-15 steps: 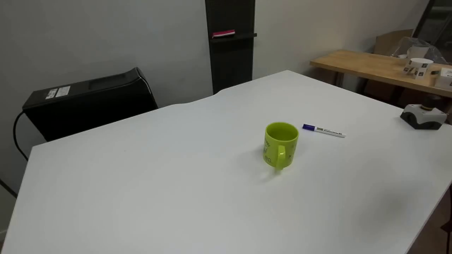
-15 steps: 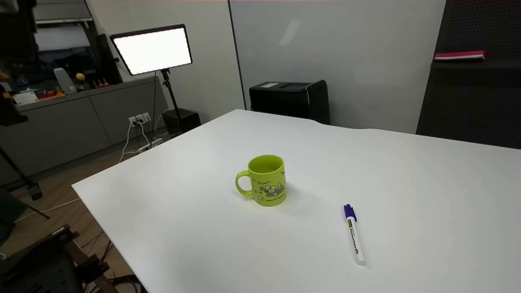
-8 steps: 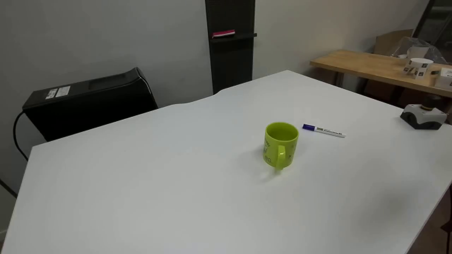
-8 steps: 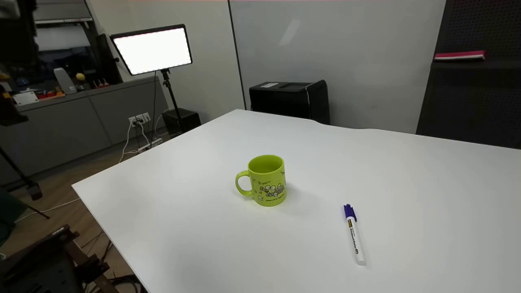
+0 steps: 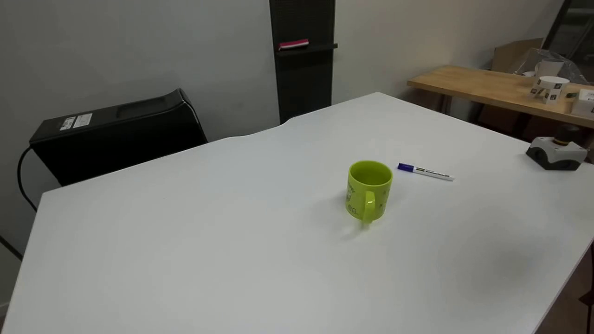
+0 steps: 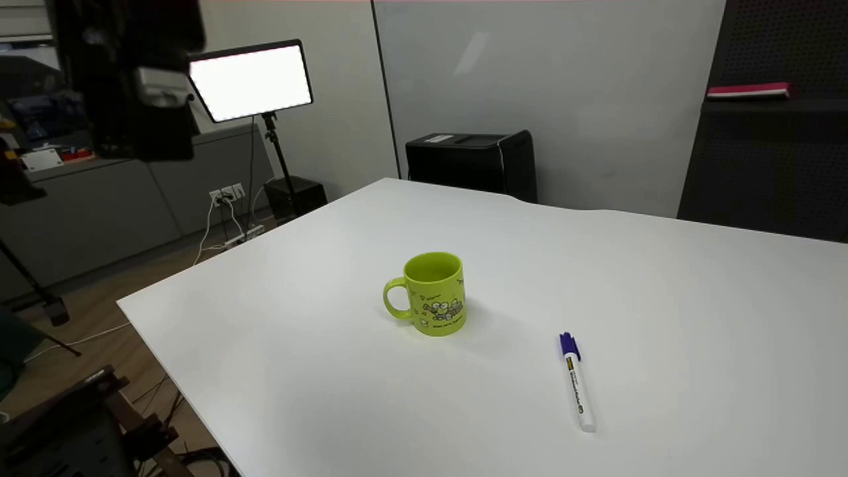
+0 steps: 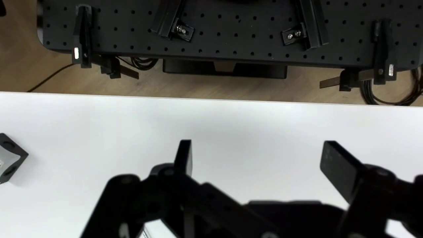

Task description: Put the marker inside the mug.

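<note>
A lime-green mug (image 5: 356,198) stands upright on the white table, also in an exterior view (image 6: 434,305), its handle to one side. A white marker with a blue-purple cap (image 5: 426,172) lies flat on the table beside the mug, apart from it; it also shows in an exterior view (image 6: 576,384). My gripper (image 7: 257,152) is open with nothing between its fingers, above the table near the edge by the robot's mounting plate. A dark, blurred part of my arm or gripper hangs at the upper left of an exterior view (image 6: 142,119), away from mug and marker. The mug is out of the wrist view.
A grey and black button box (image 5: 557,153) sits at the table's edge, also in the wrist view (image 7: 10,158). A black perforated plate (image 7: 224,43) lies beyond the table's edge (image 7: 211,99). A black case (image 6: 470,162) and a lamp panel (image 6: 252,83) stand behind the table.
The dark arm or gripper part has moved right and down into the upper left of an exterior view. The mug and marker have not moved.
</note>
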Robot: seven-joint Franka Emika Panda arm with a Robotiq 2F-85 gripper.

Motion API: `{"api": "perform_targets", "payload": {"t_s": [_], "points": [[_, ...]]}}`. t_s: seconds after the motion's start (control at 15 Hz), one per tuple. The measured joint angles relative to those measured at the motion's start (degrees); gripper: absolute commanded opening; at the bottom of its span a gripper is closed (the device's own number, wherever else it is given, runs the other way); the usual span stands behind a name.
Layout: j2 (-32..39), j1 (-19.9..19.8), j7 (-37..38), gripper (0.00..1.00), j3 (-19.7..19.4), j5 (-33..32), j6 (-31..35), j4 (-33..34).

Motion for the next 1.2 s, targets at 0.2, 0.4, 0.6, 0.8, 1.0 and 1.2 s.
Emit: {"api": "perform_targets", "payload": {"t_s": [0.2, 0.4, 0.6, 0.8, 1.0, 1.2], "points": [[3.44, -0.02, -5.53, 1.00, -2.58, -1.38, 2.31, 0.33], [7.29, -0.21, -9.21, 1.00, -4.38, -4.22, 4.51, 1.19], [11.98, -0.72, -12.26, 1.00, -5.75, -7.50, 7.12, 3.17], [17.21, -1.40, -16.18, 1.00, -7.42, -9.37, 9.55, 6.05], [21.98, -2.61, -18.87, 1.00, -9.16, -10.37, 13.28, 8.85], [25.39, -4.20, -21.12, 1.00, -10.66, -10.70, 16.86, 11.28]]}}
